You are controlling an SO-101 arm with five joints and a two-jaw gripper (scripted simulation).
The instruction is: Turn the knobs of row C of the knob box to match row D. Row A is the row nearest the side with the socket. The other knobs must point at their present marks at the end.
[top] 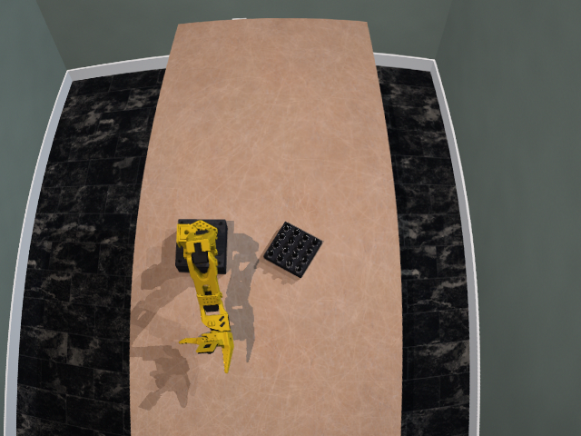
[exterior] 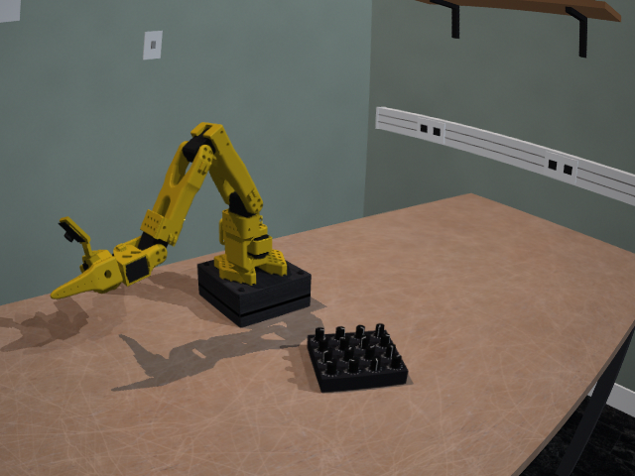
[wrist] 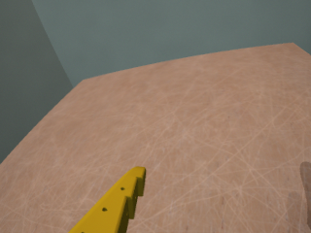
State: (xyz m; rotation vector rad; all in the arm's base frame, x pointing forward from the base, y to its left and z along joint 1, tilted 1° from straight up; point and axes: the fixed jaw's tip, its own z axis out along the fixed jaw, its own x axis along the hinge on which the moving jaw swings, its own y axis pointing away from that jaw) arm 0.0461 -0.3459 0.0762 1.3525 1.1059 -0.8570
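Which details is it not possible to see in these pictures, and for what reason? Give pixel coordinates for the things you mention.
- Marks on the knobs (top: 290,242) (exterior: 352,365): too small in top and exterior views, so no row's setting reads surely.
- Socket of the knob box (top: 300,274) (exterior: 364,382): not distinguishable in top or exterior view; rows cannot be lettered.
- Second finger of the end effector (top: 216,359) (wrist: 182,186): outside the wrist view.
- Table's near end: cut off by the top view's lower edge.

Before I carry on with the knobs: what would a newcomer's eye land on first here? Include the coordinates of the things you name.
Probably the bright yellow arm (top: 206,282) (exterior: 174,189), bent over its black base block (top: 220,262) (exterior: 274,301), with its fingers (top: 203,359) wide open. Next, the black knob box (top: 292,249) (exterior: 364,379), off to one side of the arm and sitting on the tan tabletop (top: 281,117) (exterior: 436,287) (wrist: 194,121).
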